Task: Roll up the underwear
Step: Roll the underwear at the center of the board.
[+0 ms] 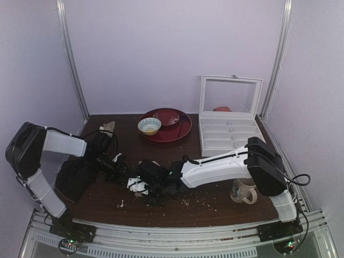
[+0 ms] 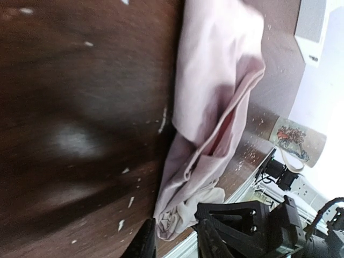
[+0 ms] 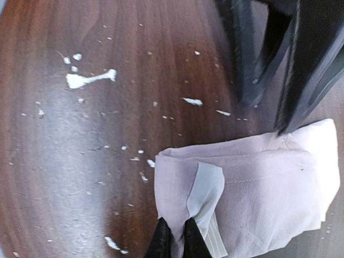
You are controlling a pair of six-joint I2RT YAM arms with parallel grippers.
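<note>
Though half hidden from above, find the underwear (image 3: 258,188) folded by the middle of the near edge. Pinched at its waistband corner by the right pincer (image 3: 176,239), tips nearly together; flanked on its left side by the left pincer (image 2: 174,244), spread. Lies long from the right pincer toward the far edge. Open room, likely enough for rolling, toward the far edge; mug (image 1: 243,191) well apart, rightward.

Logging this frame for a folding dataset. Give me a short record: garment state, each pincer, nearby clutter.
underwear: pale pink, folded flat on the table, whitish waistband strip showing
right pincer: fingers close together, pinching the waistband edge
left pincer: open beside the fabric, holding nothing
nearby: mug, white crumbs
</note>
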